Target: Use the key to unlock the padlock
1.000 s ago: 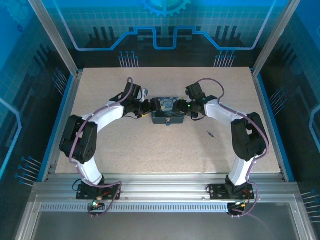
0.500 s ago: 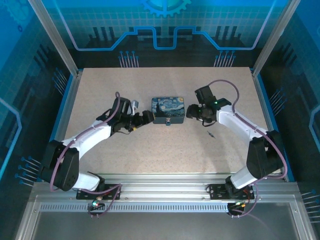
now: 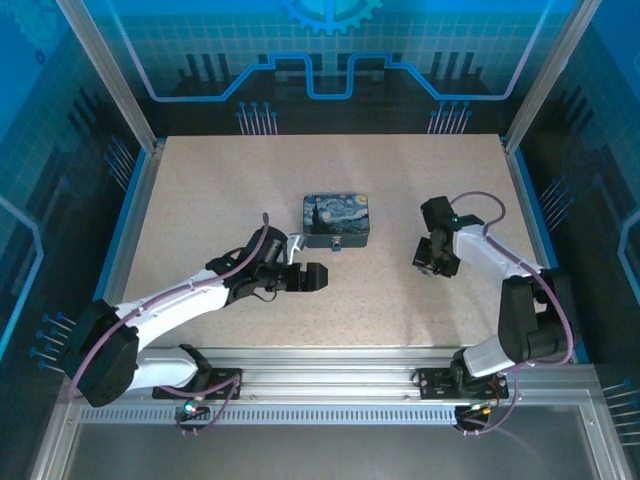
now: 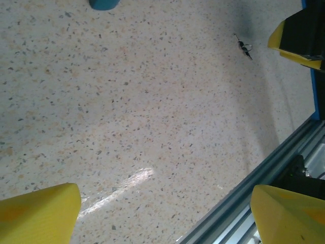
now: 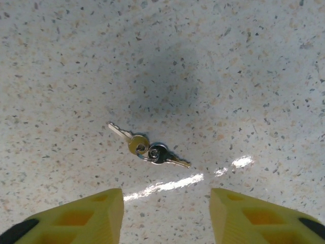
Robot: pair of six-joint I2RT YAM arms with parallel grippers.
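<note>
Right claw (image 5: 166, 199) half open, keys (image 5: 148, 147) just ahead, centred, untouched

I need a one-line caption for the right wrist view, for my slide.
Open right gripper poised above two keys joined by a ring, flat on the speckled table.

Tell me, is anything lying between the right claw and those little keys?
No. In the right wrist view, just bare speckled tabletop separates the open right claw from the keys lying a little ahead of it.
</note>
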